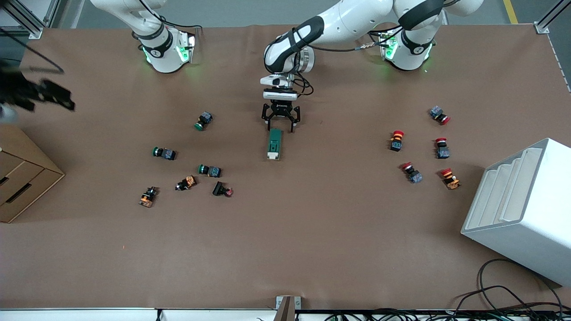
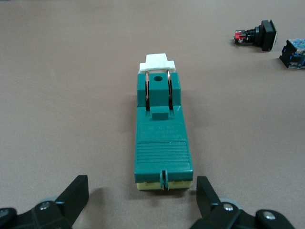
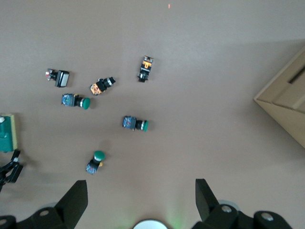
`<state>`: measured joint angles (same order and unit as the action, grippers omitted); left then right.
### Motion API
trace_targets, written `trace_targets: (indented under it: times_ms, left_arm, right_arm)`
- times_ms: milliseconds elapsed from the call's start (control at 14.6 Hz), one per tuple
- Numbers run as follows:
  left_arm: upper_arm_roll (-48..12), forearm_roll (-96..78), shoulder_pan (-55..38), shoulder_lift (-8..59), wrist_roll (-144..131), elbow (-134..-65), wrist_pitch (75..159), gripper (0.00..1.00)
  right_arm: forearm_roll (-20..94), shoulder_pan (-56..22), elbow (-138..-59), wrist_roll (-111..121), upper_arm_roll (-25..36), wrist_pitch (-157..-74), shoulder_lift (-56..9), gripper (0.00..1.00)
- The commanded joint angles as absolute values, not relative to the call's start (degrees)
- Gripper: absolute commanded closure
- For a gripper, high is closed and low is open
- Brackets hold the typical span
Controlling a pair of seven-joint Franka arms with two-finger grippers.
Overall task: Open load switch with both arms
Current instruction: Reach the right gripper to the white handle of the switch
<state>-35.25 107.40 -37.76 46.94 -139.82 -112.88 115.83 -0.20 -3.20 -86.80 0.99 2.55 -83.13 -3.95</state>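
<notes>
The load switch (image 1: 274, 143) is a dark green block lying flat in the middle of the table, its white tab (image 2: 157, 62) at the end nearer the front camera. My left gripper (image 1: 281, 128) hangs low over the switch's other end, open. Its fingers (image 2: 76, 191) stand wide on either side of that end and do not touch the load switch (image 2: 162, 138). My right gripper (image 1: 44, 96) is raised high over the right arm's end of the table, open (image 3: 141, 186) and holding nothing. An edge of the load switch (image 3: 5, 133) shows in the right wrist view.
Green-capped buttons (image 1: 204, 121) (image 1: 163, 153) (image 1: 209, 170) and orange and black parts (image 1: 186, 183) (image 1: 222, 190) lie toward the right arm's end. Red-capped buttons (image 1: 396, 140) and a white bin (image 1: 526, 205) are toward the left arm's end. A cardboard box (image 1: 22, 178) sits under the right gripper's side.
</notes>
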Motion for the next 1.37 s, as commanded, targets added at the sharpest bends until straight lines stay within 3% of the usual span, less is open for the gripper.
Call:
trace_targets:
  times_ms: [0, 205, 616, 1027, 1301]
  left_arm:
    - [-34.80, 108.37, -38.76, 47.72, -140.80, -111.88, 115.05, 0.00]
    - [-34.80, 108.37, -38.76, 47.72, -140.80, -111.88, 115.05, 0.00]
    - [-34.80, 108.37, -38.85, 47.64, -140.80, -111.80, 115.05, 0.00]
    - [-34.80, 108.28, -38.67, 47.64, -140.80, -111.01, 115.05, 0.00]
    - [-34.80, 108.28, -38.76, 47.64, -140.71, -111.09, 115.05, 0.00]
  right_arm:
    - [-0.88, -5.27, -85.34, 1.50, 2.72, -86.03, -11.60, 0.00]
    - [-0.36, -9.57, -86.66, -12.05, 2.64, -87.89, -12.30, 0.00]
    - [1.84, -22.74, -86.66, -47.76, 2.55, -93.23, -19.58, 0.00]
    - [4.66, -34.61, -86.31, -78.08, 2.55, -108.26, -30.56, 0.00]
    - [4.31, -39.63, -82.37, -94.01, 2.64, -113.28, -40.41, 0.00]
